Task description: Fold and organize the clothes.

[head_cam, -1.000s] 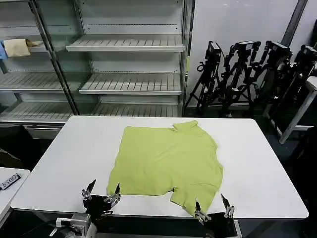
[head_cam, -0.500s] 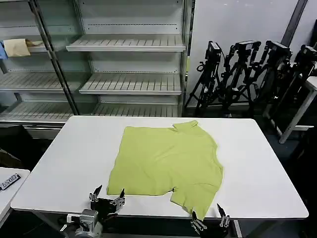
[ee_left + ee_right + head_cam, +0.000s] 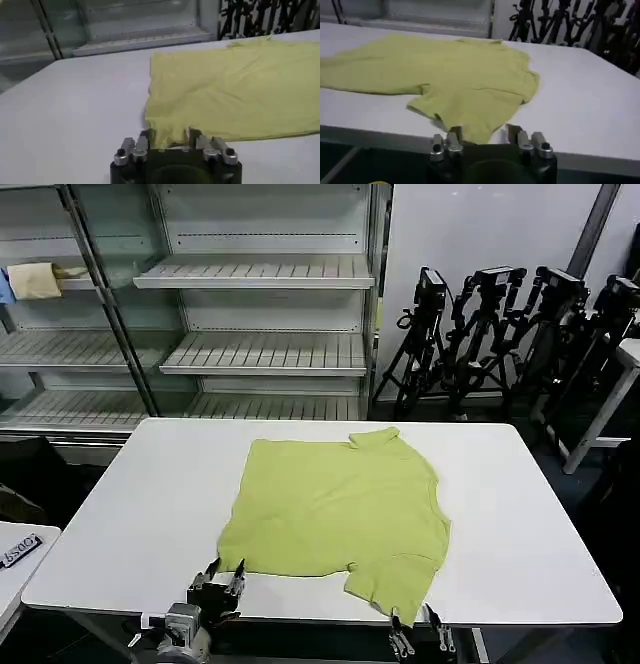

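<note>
Lime collared shirt (image 3: 340, 509) lying flat and soft on the smooth white table (image 3: 140, 514).

Left gripper (image 3: 224, 576) released beside its near hem corner; right gripper (image 3: 415, 624) released below the table edge by the sleeve.

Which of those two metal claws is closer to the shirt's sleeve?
The right gripper, at the table's near edge just below the sleeve of the lime shirt. The left gripper sits by the hem corner instead.

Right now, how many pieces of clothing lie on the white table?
1: a lime short-sleeved shirt lying spread flat in the middle of the white table, its near edge close to the left gripper and right gripper.
</note>
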`<state>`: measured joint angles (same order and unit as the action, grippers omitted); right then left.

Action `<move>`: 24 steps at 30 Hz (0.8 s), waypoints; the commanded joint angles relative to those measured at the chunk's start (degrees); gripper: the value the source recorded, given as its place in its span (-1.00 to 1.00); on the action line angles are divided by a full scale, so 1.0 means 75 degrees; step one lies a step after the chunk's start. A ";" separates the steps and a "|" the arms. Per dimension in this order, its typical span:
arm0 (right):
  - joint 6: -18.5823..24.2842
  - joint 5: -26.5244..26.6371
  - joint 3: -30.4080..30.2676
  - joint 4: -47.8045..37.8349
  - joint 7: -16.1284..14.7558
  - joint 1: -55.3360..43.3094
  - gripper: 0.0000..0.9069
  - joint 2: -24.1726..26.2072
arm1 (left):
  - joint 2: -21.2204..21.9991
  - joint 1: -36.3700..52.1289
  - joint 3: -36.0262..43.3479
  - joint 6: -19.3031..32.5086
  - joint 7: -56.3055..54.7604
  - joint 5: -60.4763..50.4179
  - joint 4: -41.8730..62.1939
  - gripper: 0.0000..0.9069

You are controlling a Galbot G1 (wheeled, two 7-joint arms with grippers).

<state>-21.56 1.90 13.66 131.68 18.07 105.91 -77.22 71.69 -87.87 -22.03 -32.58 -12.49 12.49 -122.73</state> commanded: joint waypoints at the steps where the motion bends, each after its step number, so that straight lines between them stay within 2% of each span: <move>1: -0.0009 0.0091 0.0001 -0.0011 0.0008 0.0017 -1.00 -0.0005 | -0.0009 0.0016 -0.0001 -0.0069 -0.0001 0.0152 0.0073 -0.96; 13: 0.0479 -0.0071 0.0166 0.0541 -0.0043 0.0217 -1.00 0.0088 | 0.0103 -0.0334 -0.0165 -0.0055 -0.0042 0.0193 -0.0877 -0.96; 19: 0.0507 -0.0035 0.0436 0.1272 -0.0119 0.0287 -1.00 0.0207 | 0.0102 -0.0667 -0.0318 -0.0056 -0.0036 0.0166 -0.1615 -0.96; 24: 0.0439 0.0114 0.0594 0.1426 -0.0185 -0.0067 -1.00 0.0232 | 0.0031 -0.0698 -0.0451 -0.0038 -0.0024 0.0181 -0.1973 -0.96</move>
<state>-19.11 2.90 17.49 139.01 16.84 105.91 -75.55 72.25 -91.69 -24.40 -33.23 -12.72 13.74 -130.62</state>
